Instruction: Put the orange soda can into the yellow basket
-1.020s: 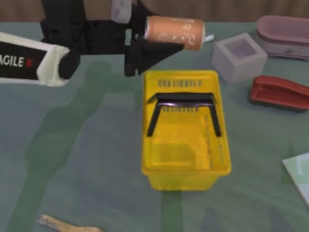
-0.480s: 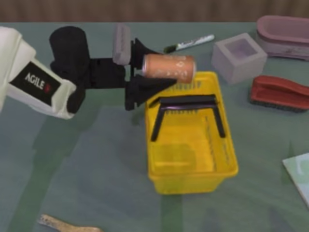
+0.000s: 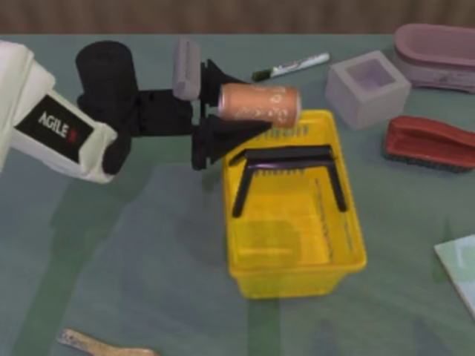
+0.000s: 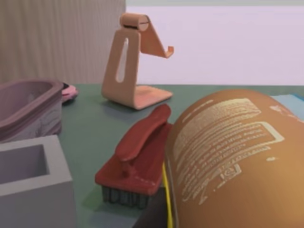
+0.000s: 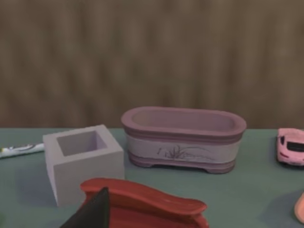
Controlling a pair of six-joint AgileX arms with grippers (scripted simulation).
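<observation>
The orange soda can (image 3: pixel 260 104) lies on its side in the air, with my left gripper (image 3: pixel 256 104) shut on it from the left. It hangs over the far left corner of the yellow basket (image 3: pixel 356 248), just above the rim. The basket stands mid-table with its black handle (image 3: pixel 286 156) across the far half. In the left wrist view the can (image 4: pixel 237 161) fills the near side, with a thin strip of the basket's yellow rim (image 4: pixel 166 190) beside it. My right arm is out of the top view; only a dark edge of my right gripper (image 5: pixel 95 211) shows.
Right of the basket lie a red brush (image 3: pixel 430 141), a grey open box (image 3: pixel 367 87) and a purple planter (image 3: pixel 438 52). A marker (image 3: pixel 289 67) lies beyond the can. An orange phone stand (image 4: pixel 135 61), a pink toy car (image 5: pixel 290 145), a pale card (image 3: pixel 460 267) and a wooden tool (image 3: pixel 96 343) are farther off.
A second ago the left arm held the can beyond the basket; it has since brought the can nearer, over the far rim. Nothing has moved in the last half second.
</observation>
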